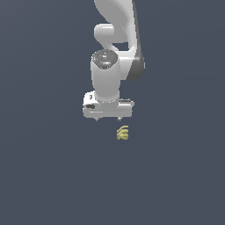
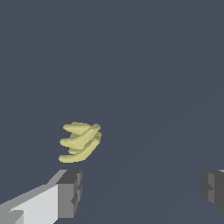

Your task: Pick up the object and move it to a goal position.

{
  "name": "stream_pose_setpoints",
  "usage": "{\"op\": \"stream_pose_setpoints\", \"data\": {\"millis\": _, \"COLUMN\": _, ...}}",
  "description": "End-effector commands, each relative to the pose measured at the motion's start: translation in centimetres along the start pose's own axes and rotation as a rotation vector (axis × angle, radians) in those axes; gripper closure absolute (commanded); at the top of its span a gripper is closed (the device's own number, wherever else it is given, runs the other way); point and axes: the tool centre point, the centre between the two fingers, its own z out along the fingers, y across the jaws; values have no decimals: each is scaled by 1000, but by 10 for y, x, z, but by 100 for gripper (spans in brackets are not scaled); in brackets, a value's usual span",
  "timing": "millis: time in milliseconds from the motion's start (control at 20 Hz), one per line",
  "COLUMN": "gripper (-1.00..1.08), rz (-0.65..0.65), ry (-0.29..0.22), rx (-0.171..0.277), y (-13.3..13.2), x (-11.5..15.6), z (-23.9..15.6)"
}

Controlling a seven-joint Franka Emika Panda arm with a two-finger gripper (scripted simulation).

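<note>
The object (image 1: 122,132) is a tiny pale yellow lump with ridged, banana-bunch-like segments. It lies on the dark grey surface just below the gripper and a little toward the exterior view's right. The white gripper (image 1: 108,118) hangs from the white arm, pointing down, its short fingertips (image 1: 97,118) just visible. In the wrist view the object (image 2: 80,141) lies ahead of one grey finger pad (image 2: 70,193), off the gap between the pads, not between them. The gripper (image 2: 142,190) is open and empty.
A flat dark grey surface (image 1: 44,176) fills both views. The white arm (image 1: 116,39) rises out of the exterior view's top. Nothing else shows.
</note>
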Motion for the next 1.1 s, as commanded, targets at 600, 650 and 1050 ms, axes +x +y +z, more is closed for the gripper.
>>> {"op": "stream_pose_setpoints", "data": {"millis": 600, "gripper": -92, "rz": -66, "ry": -4, "rx": -9, "y": -10, "x": 2, "z": 0}}
{"op": "stream_pose_setpoints", "data": {"millis": 650, "gripper": -92, "rz": -64, "ry": -3, "rx": -9, "y": -11, "x": 2, "z": 1}}
{"op": "stream_pose_setpoints", "data": {"millis": 1050, "gripper": -92, "rz": -23, "ry": 2, "rx": -6, "y": -31, "x": 3, "z": 29}}
